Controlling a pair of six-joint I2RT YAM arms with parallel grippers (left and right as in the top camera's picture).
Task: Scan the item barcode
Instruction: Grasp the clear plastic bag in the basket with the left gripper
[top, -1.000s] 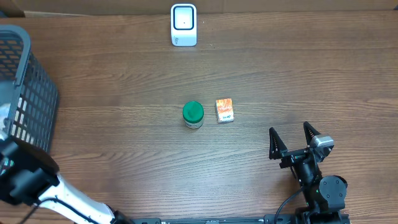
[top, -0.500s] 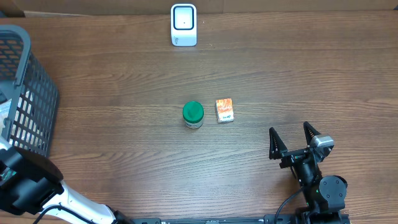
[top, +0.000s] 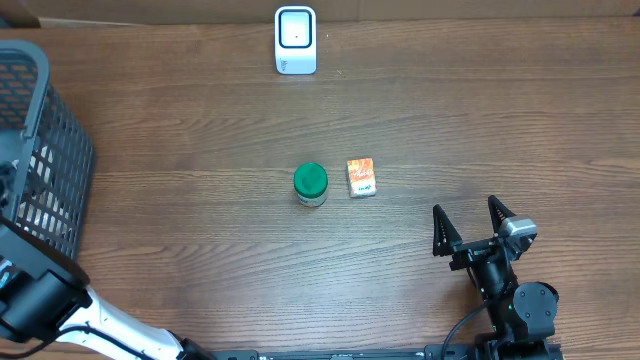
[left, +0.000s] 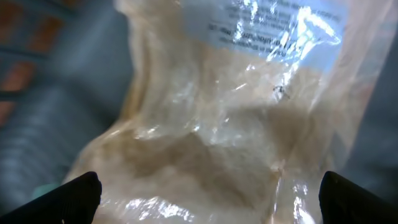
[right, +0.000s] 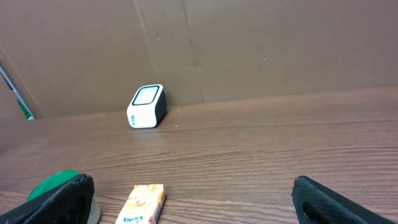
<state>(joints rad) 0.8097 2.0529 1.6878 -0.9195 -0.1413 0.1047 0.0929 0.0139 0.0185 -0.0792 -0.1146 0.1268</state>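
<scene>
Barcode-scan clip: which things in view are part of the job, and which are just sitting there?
Job: scanner; green-lidded jar; orange box; clear plastic bag, below the open left gripper; basket.
Idle: right gripper, open, apart from the items; cardboard wall behind.

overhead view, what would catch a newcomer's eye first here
In the middle, a green-lidded jar and a small orange box sit side by side, with the white scanner at the far edge. A dark mesh basket takes up the left side, and a clear bag of pale contents fills the left wrist view in front of the open left claw. The right claw sits open at the near right.
</scene>
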